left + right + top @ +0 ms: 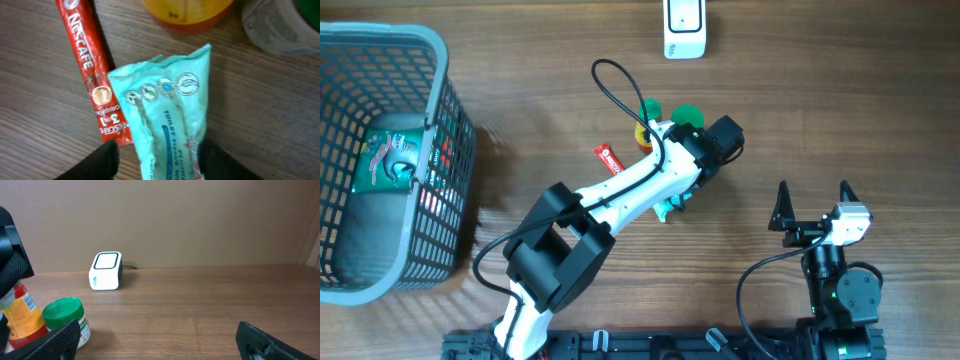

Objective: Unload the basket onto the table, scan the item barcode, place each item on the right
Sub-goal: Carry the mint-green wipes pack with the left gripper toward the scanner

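Tabletop grain is running side to side across the overhead view. The tissue packet (669,210) is lying near the middle, showing only as a teal sliver under the wrist of the left arm (620,195). The scanner (684,28), a small white box, is sitting at 12 o'clock from the packet, well apart. The right tool (813,205) is hovering at 3 o'clock with its fingers spread wide and holding nothing, so the left arm is plainly the nearer one. A grey mesh basket (448,60) is standing far out at 9 o'clock.

From the left wrist, the left tool (160,162) is straddling the packet's near end, partly spread. Red wrapper is showing between the finger (107,160) at 7 o'clock and the packet's edge, so it is probably not pinching. The packet is soft, crinkled teal film, its long axis running from 6 toward 12 o'clock and leaning slightly to 11. No barcode is showing on the upward face. A glossy red coffee stick (92,70) is lying at 10 o'clock, its lower end meeting the packet's edge. A rounded yellow bottle (187,12) is standing at 12.

From the right wrist, the scanner is sitting at 10 o'clock, smooth and boxy with a dark-rimmed window on top. A green-lidded jar (64,316) is standing at 8. The packet is not appearing here.

Any pickup is likely calling for a squeeze across the packet's short axis, then a carry toward 12.
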### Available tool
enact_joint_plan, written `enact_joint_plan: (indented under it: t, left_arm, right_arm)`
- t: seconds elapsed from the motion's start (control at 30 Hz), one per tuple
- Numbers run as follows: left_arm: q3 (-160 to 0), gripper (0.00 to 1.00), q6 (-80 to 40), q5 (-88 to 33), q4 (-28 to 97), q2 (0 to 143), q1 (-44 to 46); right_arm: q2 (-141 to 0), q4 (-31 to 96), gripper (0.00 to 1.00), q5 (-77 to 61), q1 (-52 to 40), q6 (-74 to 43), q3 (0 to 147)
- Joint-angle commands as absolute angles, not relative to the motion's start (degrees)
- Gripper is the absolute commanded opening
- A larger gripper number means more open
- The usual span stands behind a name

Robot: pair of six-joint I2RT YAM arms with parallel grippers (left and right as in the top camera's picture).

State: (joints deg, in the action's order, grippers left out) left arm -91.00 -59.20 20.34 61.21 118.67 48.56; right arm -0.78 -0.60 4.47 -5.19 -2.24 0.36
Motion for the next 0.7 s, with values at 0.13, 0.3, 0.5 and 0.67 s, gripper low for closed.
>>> enact_joint_plan:
  t: [0.13, 0.3, 0.5, 0.67]
  left_arm:
    - [-90.8, 0.04, -58.5, 21.9, 62.4, 114.9, 48.5]
    - [-90.9, 0.05, -58.5, 22.0, 62.2, 111.8, 48.5]
    - [-90.8, 0.04, -58.6, 22.2, 62.5, 110.4, 48.4]
    - [-88.3, 0.04, -70.7, 22.2, 63.5, 110.4, 47.7]
  right_arm:
    - [-0.4, -0.8, 1.0, 3.7, -5.4, -1.6, 0.3]
    - [-0.4, -0.8, 1.0, 3.7, -5.4, -1.6, 0.3]
    - [-0.4, -0.8, 1.0, 3.7, -5.4, -1.6, 0.3]
    - [-0.4, -0.8, 1.0, 3.7, -5.4, -1.6, 0.3]
